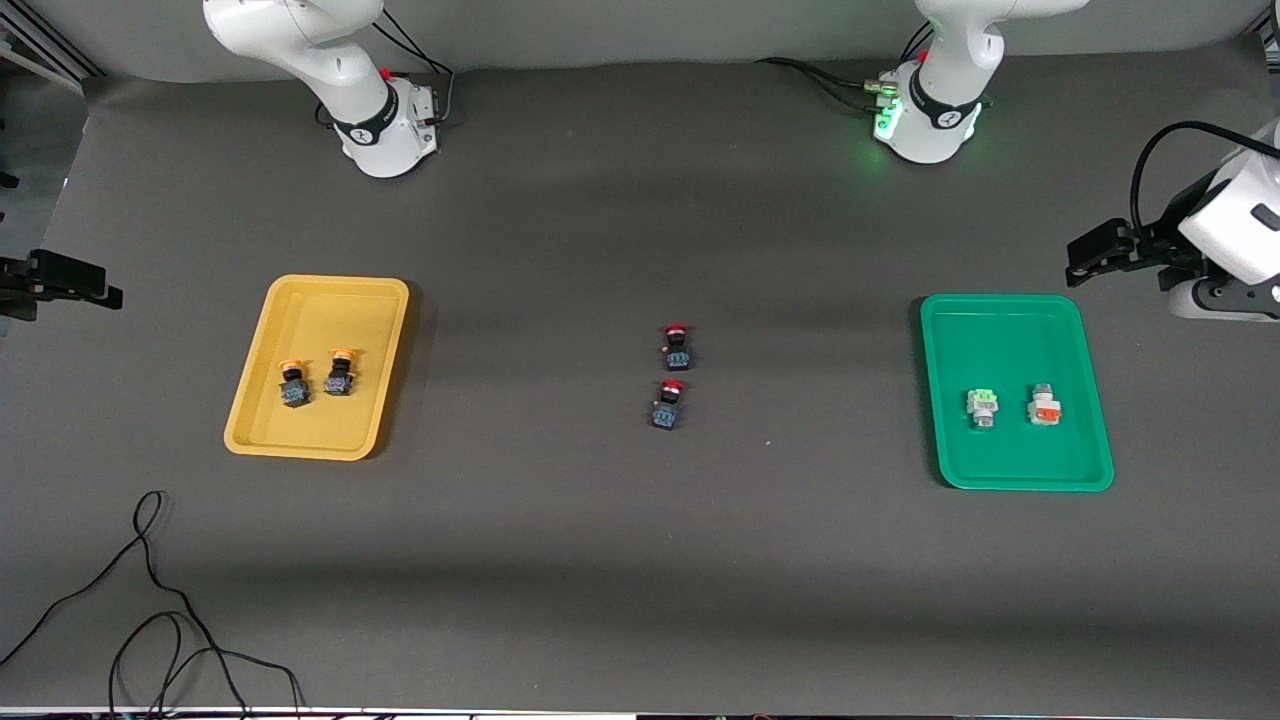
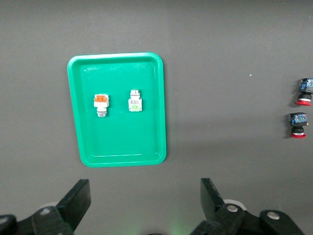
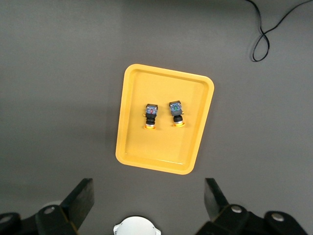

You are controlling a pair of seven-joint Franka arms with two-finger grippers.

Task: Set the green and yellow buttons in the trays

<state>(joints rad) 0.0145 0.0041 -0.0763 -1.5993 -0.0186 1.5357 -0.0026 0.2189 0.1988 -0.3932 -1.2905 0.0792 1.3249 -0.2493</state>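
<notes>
Red-capped buttons (image 2: 303,92) in left wrist view — not in right's

Robotics lab — grey-matted table (image 1: 600,560); loose cables (image 1: 150,600)

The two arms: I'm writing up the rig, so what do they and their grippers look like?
Both arms have glossy white rounded shells with black joint bands and black cables at the bases. The left arm's base glows green. The left gripper and right gripper have black angular fingers.
</notes>
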